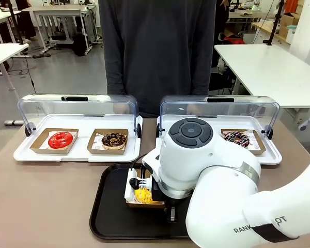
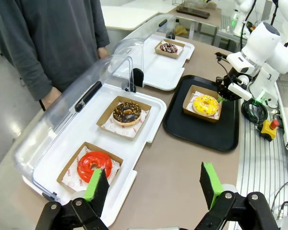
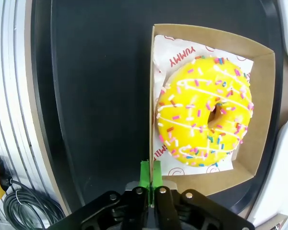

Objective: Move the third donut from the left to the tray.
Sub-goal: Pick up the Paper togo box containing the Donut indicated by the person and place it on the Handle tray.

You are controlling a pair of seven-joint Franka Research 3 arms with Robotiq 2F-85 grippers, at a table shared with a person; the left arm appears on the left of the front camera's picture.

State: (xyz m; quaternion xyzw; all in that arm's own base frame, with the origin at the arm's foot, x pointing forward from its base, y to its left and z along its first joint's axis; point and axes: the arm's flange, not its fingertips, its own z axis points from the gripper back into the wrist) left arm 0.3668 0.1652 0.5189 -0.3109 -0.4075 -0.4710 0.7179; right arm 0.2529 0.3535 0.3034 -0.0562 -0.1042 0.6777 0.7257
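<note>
A: Since the yellow donut (image 3: 205,111) sits in its cardboard holder (image 3: 259,120) on the black tray (image 3: 96,96), lower centre of the front view, I judge the carry done and the release in hand.

B: Agreed. State of the right gripper (image 3: 149,175)?

A: Jaws pressed together on the holder's side wall, green pads nipping the thin cardboard at bottom centre of the right wrist view. Holder looks flat on the tray.

B: Next move?

A: My judgement: spread the jaws, then lift straight up clear of the wall so the holder isn't dragged or tipped. Pull back afterwards.

B: Left gripper (image 2: 153,184)?

A: Jaws spread wide, nothing between them, at the bottom of the left wrist view, hovering above the surface (image 2: 182,177) near the white tray (image 2: 149,120) with the red donut (image 2: 94,165) and a chocolate donut (image 2: 126,112).

B: Any writing?

A: "YUMMY" in red on the paper liner (image 3: 175,52) under the yellow donut. On the right arm (image 1: 248,217), lower right of the front view, part of a word reads "RANK"; the rest is unclear.

B: Person?

A: Person in a dark top (image 1: 155,46) stands at the far side, upper centre; hands not engaged.
</note>
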